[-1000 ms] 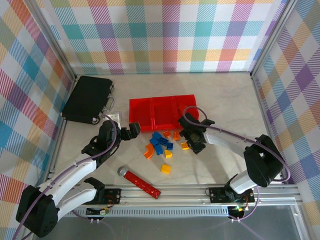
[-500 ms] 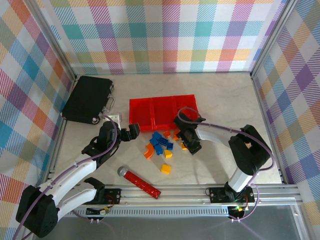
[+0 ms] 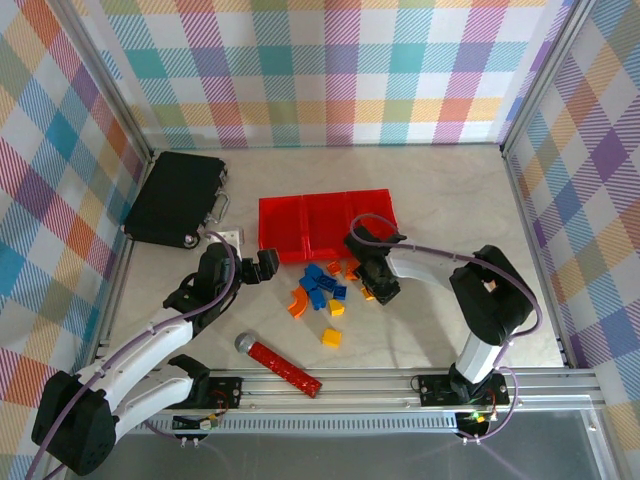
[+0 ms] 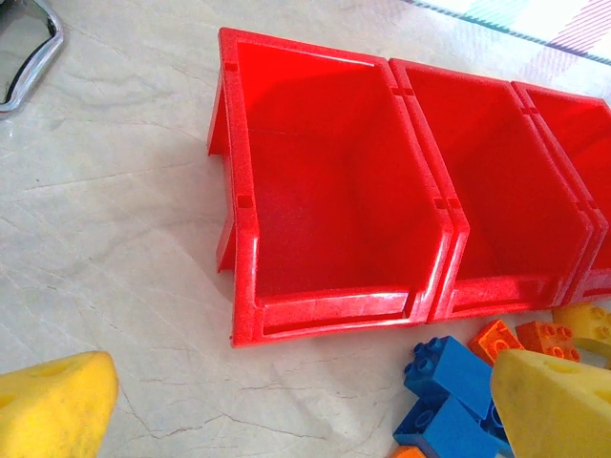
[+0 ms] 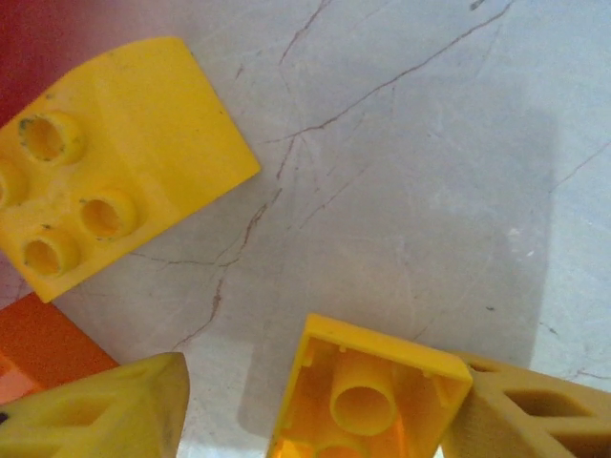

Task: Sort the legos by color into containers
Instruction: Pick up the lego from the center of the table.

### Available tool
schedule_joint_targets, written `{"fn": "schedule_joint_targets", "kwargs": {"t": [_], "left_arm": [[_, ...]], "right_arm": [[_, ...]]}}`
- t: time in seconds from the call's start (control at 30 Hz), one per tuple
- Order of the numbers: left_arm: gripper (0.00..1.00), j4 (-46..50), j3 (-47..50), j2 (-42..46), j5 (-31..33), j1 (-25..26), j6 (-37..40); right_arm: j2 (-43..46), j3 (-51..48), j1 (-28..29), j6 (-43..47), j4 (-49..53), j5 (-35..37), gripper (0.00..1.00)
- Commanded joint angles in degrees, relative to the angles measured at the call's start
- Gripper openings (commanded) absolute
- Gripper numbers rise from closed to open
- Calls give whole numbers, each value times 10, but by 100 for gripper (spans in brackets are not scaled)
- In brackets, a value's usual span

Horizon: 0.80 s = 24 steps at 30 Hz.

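**Right pincer down on a yellow brick, not clamped**

Seeing right pincer (image 3: 378, 288) low at the right edge of the legos (image 3: 322, 285), just in front of the containers (image 3: 325, 225). Wrist view: partway open, fingers (image 5: 105, 410) either side of an upturned yellow brick (image 5: 368, 396). Touching the finger on the right of that view, with a visible strip of counter (image 3: 440, 200) before the other one. Not calling that a grip. Same view: second yellow brick (image 5: 105, 205) studs up, apart from both fingers, plus an orange piece (image 5: 38, 358) at the left edge.

Left pincer (image 3: 266, 264) wide open, holding nothing, just off the front left corner of the containers. Its wrist view looks into the left and middle bins, with blue bricks (image 4: 449, 372) just in front of the middle one.

Containers: three joined red bins in a row, mid-counter.

Legos all loose on the counter, in front of the bins:
- blue cluster (image 3: 318, 283) in the middle
- two orange bricks (image 3: 343, 269) just beside the bins' front wall
- curved orange piece (image 3: 297, 303) on the left
- lone yellow brick (image 3: 331, 338) nearest the arm bases, apart from the rest

Elsewhere: red studded bar (image 3: 285, 367) near the front rail, black case (image 3: 175, 198) far left.
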State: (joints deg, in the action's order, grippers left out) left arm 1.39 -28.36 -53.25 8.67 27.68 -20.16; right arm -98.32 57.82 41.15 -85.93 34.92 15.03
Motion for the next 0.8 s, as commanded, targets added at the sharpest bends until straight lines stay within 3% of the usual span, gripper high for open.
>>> {"fn": "schedule_joint_targets", "kwargs": {"t": [0.0,0.33,0.5,0.77], "left_arm": [[100,1,2,-9,7,5,2],[100,0,-5,-26,5,5,1],[100,8,-8,-23,6,5,4],[100,8,-11,-23,5,5,2]], "right_arm": [[-9,-17,4,22,13,29,61],[5,-47,13,45,-2,51,31],[59,-36,19,104,9,87,29],[228,-36,21,426,-192,125,28]]}}
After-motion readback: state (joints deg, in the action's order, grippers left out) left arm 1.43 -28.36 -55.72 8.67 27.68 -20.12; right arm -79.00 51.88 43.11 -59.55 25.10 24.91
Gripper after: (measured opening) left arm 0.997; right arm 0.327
